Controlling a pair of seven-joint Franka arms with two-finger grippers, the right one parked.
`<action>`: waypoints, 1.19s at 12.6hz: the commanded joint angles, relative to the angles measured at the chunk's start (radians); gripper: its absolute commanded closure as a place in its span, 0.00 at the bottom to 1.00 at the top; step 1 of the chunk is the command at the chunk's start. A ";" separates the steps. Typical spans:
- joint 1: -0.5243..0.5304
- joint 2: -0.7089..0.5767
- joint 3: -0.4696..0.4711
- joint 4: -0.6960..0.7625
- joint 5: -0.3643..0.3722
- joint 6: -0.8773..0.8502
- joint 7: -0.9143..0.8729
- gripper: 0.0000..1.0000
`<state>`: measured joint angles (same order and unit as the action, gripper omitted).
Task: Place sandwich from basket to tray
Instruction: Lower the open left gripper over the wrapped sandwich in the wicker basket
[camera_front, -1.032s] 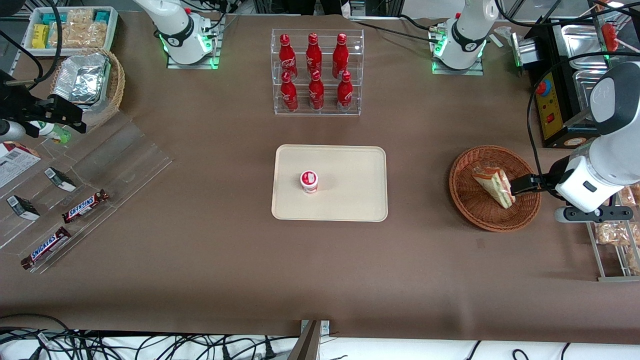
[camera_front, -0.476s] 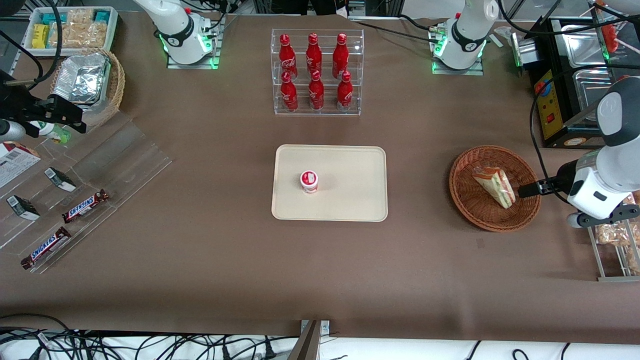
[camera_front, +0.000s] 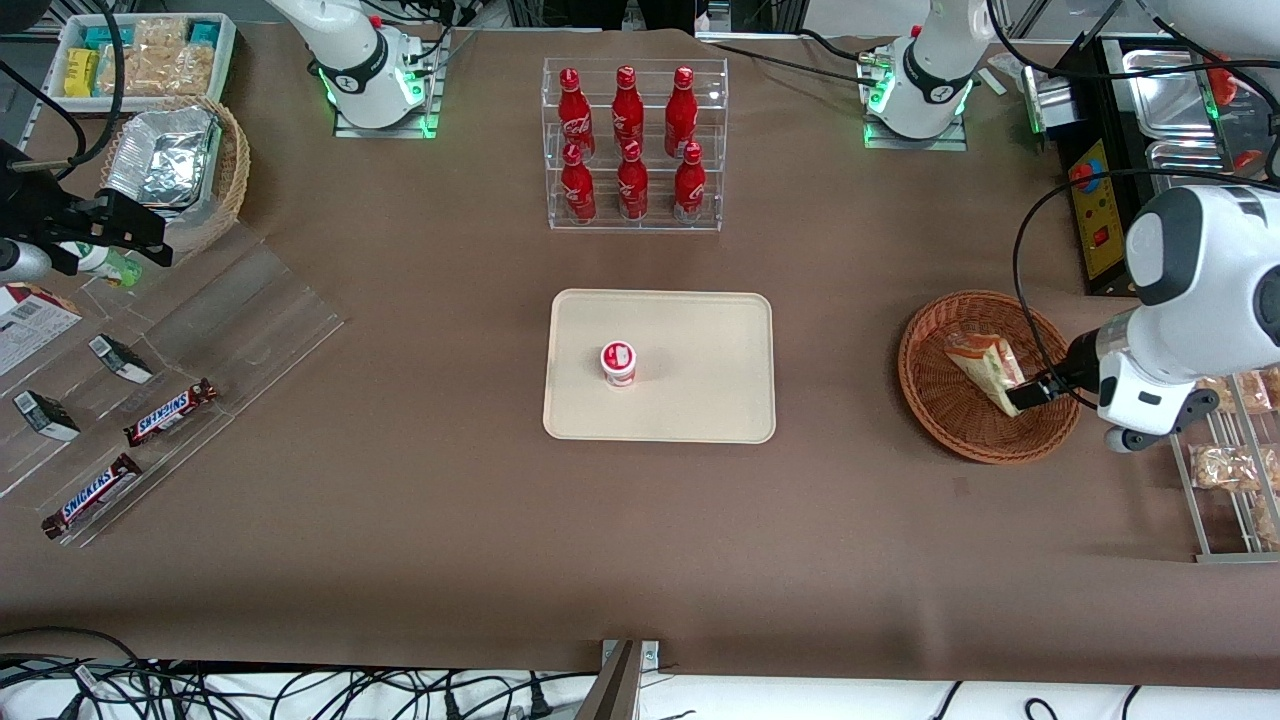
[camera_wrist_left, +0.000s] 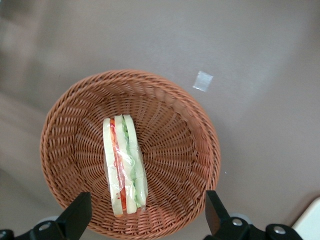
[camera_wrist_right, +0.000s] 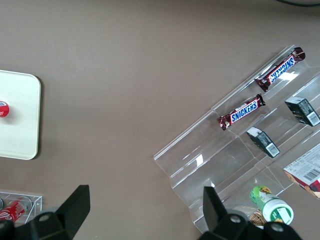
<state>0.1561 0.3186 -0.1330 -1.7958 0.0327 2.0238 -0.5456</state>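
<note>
The sandwich (camera_front: 985, 368) is a wrapped white-bread wedge lying in the round reddish-brown basket (camera_front: 960, 440), toward the working arm's end of the table. In the left wrist view the sandwich (camera_wrist_left: 124, 165) shows its pink, orange and green layers against the basket's woven wall (camera_wrist_left: 200, 130). My gripper (camera_front: 1030, 393) hovers over the sandwich's end nearer the front camera. It is open (camera_wrist_left: 147, 220), with one dark finger (camera_wrist_left: 77, 212) on each side of the sandwich's wide end and nothing held. The cream tray (camera_front: 700, 360) lies at the table's middle.
A small red-and-white cup (camera_front: 618, 362) stands on the tray. A clear rack of red bottles (camera_front: 632, 150) is farther from the front camera than the tray. A metal rack with snack packets (camera_front: 1225, 470) and a black device (camera_front: 1105, 225) flank the basket.
The gripper drew back slightly toward the working arm's end, then came in again over the sandwich's nearer end. The arm's elbow swung inward. The sandwich stays put.
</note>
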 joint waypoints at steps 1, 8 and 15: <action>0.010 -0.105 -0.004 -0.198 0.015 0.128 -0.057 0.00; 0.008 -0.108 -0.013 -0.393 0.216 0.308 -0.221 0.00; -0.009 -0.059 -0.019 -0.393 0.288 0.328 -0.330 0.00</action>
<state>0.1490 0.2535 -0.1496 -2.1782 0.2725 2.3338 -0.8332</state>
